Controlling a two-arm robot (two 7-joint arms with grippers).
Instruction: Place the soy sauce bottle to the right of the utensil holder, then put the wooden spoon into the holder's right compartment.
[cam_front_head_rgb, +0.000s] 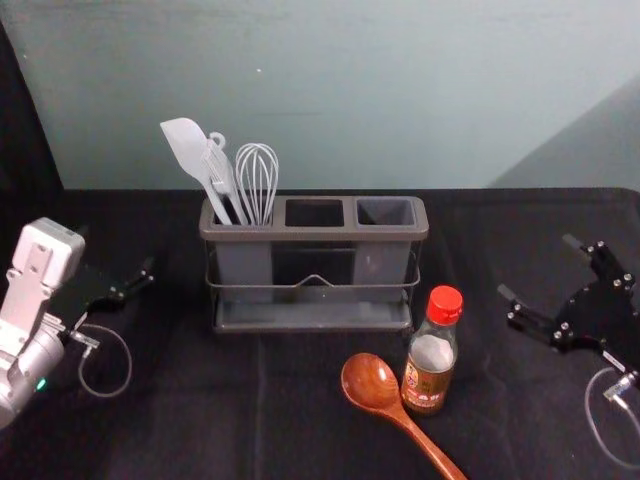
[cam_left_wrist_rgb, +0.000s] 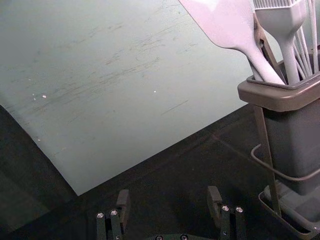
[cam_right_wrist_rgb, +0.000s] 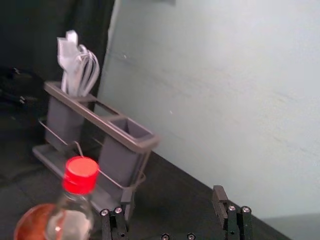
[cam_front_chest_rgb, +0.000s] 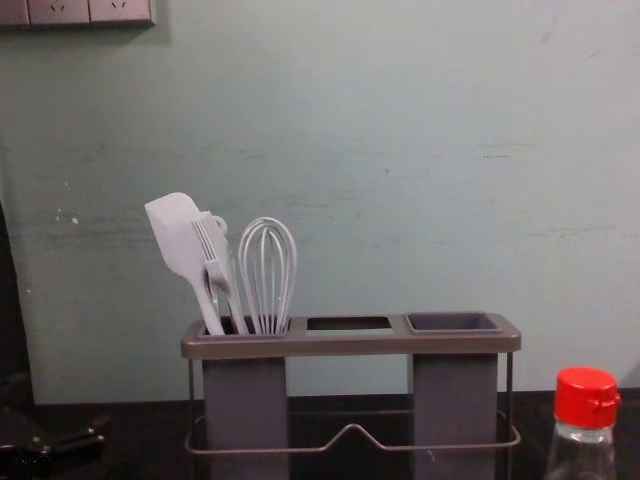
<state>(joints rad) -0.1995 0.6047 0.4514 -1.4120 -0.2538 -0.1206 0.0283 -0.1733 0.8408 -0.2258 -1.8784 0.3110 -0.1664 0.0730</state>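
The soy sauce bottle (cam_front_head_rgb: 430, 372), red-capped, stands upright in front of the utensil holder's (cam_front_head_rgb: 315, 234) right end; the chest view has its cap (cam_front_chest_rgb: 586, 398) at the lower right. Touching or nearly touching its left side is the wooden spoon (cam_front_head_rgb: 370, 383), bowl toward the holder, handle toward the front. The right compartment (cam_front_head_rgb: 386, 212) holds nothing visible. My right gripper (cam_front_head_rgb: 537, 266) is open and empty, right of the bottle; its fingers are apart in the right wrist view, that gripper (cam_right_wrist_rgb: 173, 196) included. My left gripper (cam_front_head_rgb: 118, 258), also open (cam_left_wrist_rgb: 169, 197), is left of the holder.
A white spatula (cam_front_head_rgb: 190, 155), a brush and a whisk (cam_front_head_rgb: 257, 180) stand in the holder's left compartment. Behind the black-covered table (cam_front_head_rgb: 300, 430) rises a pale green wall (cam_front_head_rgb: 400, 90). Bare cloth lies between the bottle and my right gripper.
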